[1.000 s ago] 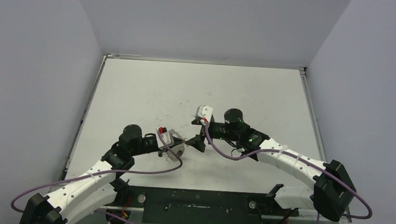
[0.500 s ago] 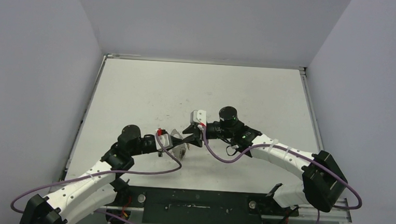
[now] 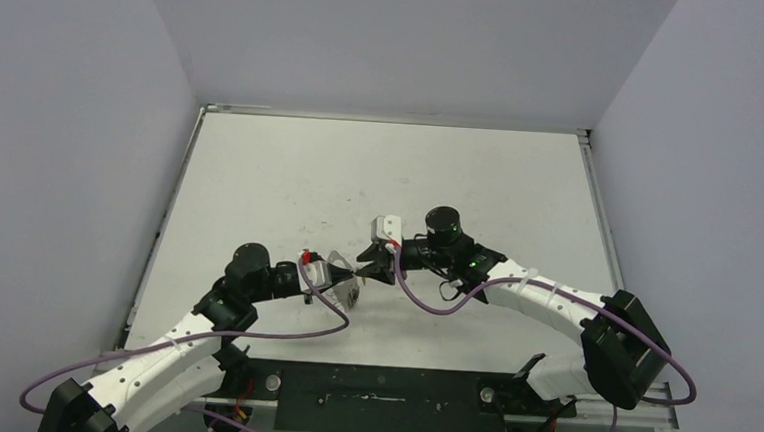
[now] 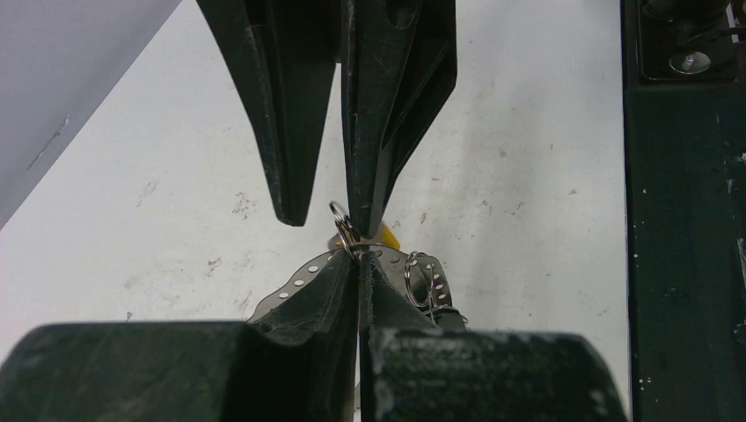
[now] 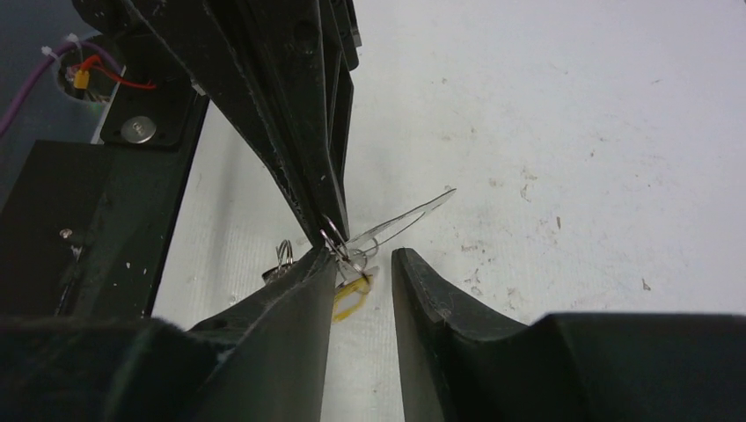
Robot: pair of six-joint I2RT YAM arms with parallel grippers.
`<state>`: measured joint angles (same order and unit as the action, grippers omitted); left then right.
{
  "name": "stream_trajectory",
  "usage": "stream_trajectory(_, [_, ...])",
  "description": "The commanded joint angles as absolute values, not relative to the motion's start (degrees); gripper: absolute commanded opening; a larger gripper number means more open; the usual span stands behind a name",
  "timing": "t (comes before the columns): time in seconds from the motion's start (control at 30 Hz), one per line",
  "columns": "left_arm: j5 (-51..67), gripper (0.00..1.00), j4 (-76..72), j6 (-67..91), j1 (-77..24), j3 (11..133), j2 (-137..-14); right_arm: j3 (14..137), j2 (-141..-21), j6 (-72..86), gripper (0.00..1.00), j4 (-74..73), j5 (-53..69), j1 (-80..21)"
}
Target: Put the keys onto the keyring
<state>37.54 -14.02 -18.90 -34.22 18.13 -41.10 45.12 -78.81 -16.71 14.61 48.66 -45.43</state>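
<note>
My left gripper (image 4: 358, 259) is shut on the keyring (image 4: 299, 274), a thin silvery piece with a row of small holes, held edge-up well above the table. A small split ring (image 4: 341, 220) sticks up at the pinch point. A yellow-headed key (image 5: 350, 297) hangs from it. My right gripper (image 5: 365, 264) meets the left one tip to tip. Its jaws stand a narrow gap apart, with the yellow key in that gap beside the left finger (image 5: 295, 325). More small rings (image 4: 420, 281) hang off the keyring. In the top view both grippers (image 3: 359, 273) touch at mid-table.
The black base plate (image 3: 377, 401) (image 4: 686, 220) runs along the near edge. Purple cables (image 3: 423, 294) loop off both wrists. The white table (image 3: 361, 165) is scuffed and walled on three sides.
The right gripper has moved slightly down at the left gripper's tip and narrowed its jaws. The left gripper has stayed shut on the keyring, shifting only slightly.
</note>
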Motion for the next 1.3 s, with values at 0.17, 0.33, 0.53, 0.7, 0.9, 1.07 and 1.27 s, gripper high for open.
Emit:
stream_trajectory(0.17, [38.9,0.00,-18.6,-19.1,-34.7,18.5,-41.3,45.5,-78.9,-18.8,0.05,16.1,53.5,-45.1])
stream_trajectory(0.33, [38.8,0.00,-18.8,-18.2,-34.6,18.2,-41.3,45.3,-78.7,-17.5,0.00,17.8,54.6,-45.1])
stream_trajectory(0.53, [36.5,0.08,-19.3,-15.9,-34.7,18.6,-41.8,45.1,-78.0,-16.4,0.00,16.5,52.1,-45.1])
stream_trajectory(0.7, [35.6,0.37,-17.7,-14.1,-34.5,20.4,-42.5,46.5,-77.0,-15.2,0.00,12.5,48.5,-45.0])
stream_trajectory(0.9, [35.1,0.58,-16.6,-12.4,-32.6,25.1,-46.0,48.5,-76.8,-12.8,0.00,9.9,41.4,-45.1])
stream_trajectory(1.07, [36.1,0.60,-20.3,-8.9,-29.9,28.8,-52.7,50.9,-77.5,-12.9,0.00,7.3,35.6,-45.0])
stream_trajectory(1.27, [39.8,0.61,-33.9,-0.4,-26.4,29.8,-61.8,54.8,-79.7,-15.9,0.00,1.0,29.4,-44.6])
